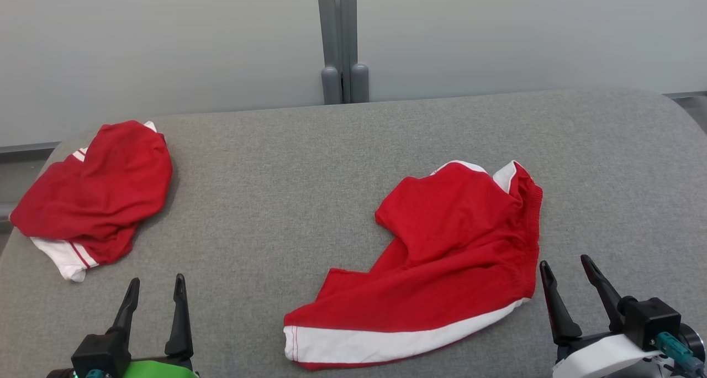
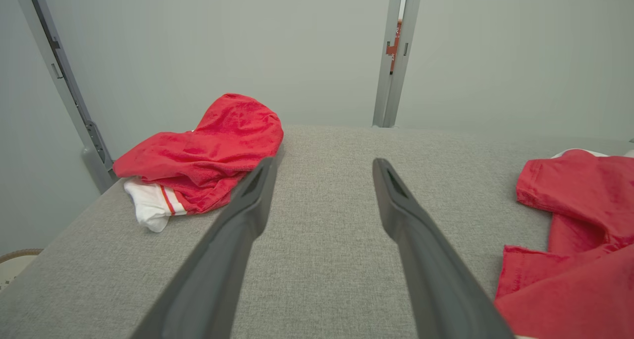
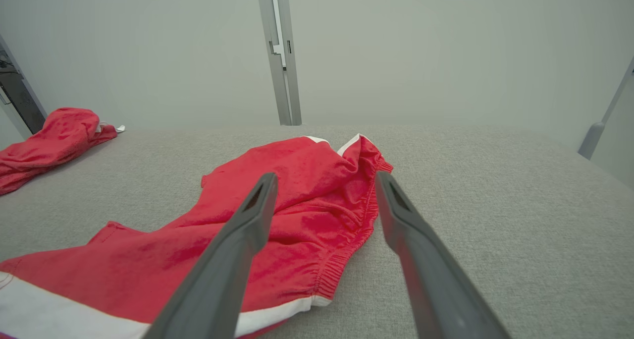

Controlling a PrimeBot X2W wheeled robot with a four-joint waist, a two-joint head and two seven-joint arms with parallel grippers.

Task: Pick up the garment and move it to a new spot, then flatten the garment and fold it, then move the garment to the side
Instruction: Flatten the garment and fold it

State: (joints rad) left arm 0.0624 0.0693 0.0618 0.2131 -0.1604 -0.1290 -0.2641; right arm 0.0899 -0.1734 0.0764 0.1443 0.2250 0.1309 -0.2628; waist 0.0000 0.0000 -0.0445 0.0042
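Currently, the garment, red shorts with a white band along the near hem, lies spread but creased on the grey counter. It sits right of centre, just beside the right gripper. A second red garment sits bunched at the counter's far left, well apart from the first. The left gripper is at the near edge between the two. Its jaws stand wide apart and hold nothing. The right jaws are likewise spread and empty.

Head view: gives the full outline of both garments, with both grippers together.

Left wrist view: the fingers frame bare counter. The bunched garment lies at upper left, its white, red-striped edge showing. Part of the task garment enters at the right edge. A brown-rimmed round object lies below the counter's left edge; what it is cannot be told.

Right wrist view: the gathered elastic waistband lies between the fingers, clearer than in the head view.

A grey post stands behind the counter.
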